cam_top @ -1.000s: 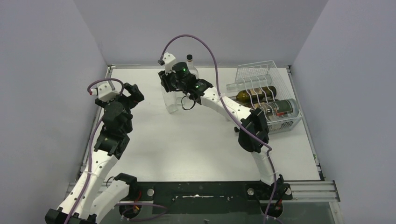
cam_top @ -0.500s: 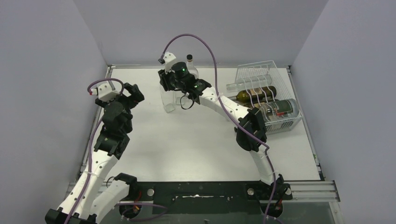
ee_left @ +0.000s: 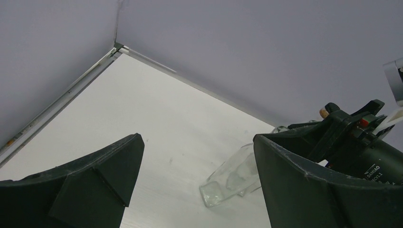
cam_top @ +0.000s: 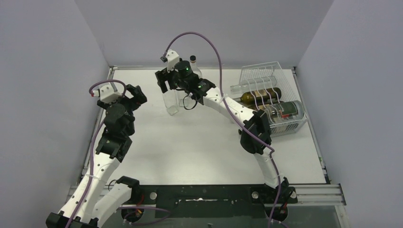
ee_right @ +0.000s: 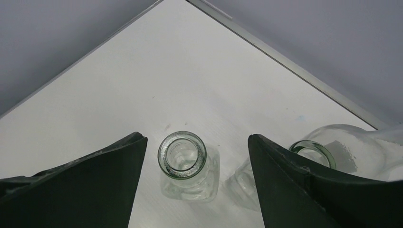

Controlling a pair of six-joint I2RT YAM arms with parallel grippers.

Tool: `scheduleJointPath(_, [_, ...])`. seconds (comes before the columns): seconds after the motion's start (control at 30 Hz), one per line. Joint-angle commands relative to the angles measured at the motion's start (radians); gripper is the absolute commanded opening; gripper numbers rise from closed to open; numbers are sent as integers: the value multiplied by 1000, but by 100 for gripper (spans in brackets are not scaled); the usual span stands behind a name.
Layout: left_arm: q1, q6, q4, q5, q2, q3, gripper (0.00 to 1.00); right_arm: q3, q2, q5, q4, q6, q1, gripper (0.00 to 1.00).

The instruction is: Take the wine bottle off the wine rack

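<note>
Three bottles stand on the white table (cam_top: 199, 142), far middle: two clear bottles (cam_top: 172, 105) and a corked bottle (cam_top: 193, 61) behind; three racked bottles (cam_top: 260, 96) lie in the rack (cam_top: 260, 72), right. The left gripper (ee_left: 197, 137) gapes empty. The right gripper (ee_right: 196, 137) is spread wide over one clear bottle's mouth, not touching. Grey walls (cam_top: 43, 71)

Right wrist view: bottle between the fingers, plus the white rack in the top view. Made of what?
Clear bottle: looks like glass, glossy. It is see-through, with a greenish tint at the thick mouth rim, and the table shows through it.
Wine rack: probably thin metal wire with a white finish, an open grid of slim bars. Whether it is painted or plastic-coated cannot be told.
</note>
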State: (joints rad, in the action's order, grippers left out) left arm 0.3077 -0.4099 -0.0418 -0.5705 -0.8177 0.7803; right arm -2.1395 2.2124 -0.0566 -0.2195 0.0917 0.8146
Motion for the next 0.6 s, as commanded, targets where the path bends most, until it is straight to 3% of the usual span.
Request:
scheduleJointPath(0.0, [-4,6,-58,13,15,5,88,-51,-89,6,23,-20,22,82])
scheduleJointPath(0.33, [-3,6,-58,20,12,5,88,113,-287,35,27,-65,69,93])
scheduleJointPath(0.57, [-2,6,-58,27,6,6,88,354,-476,66,22,-110,81,99])
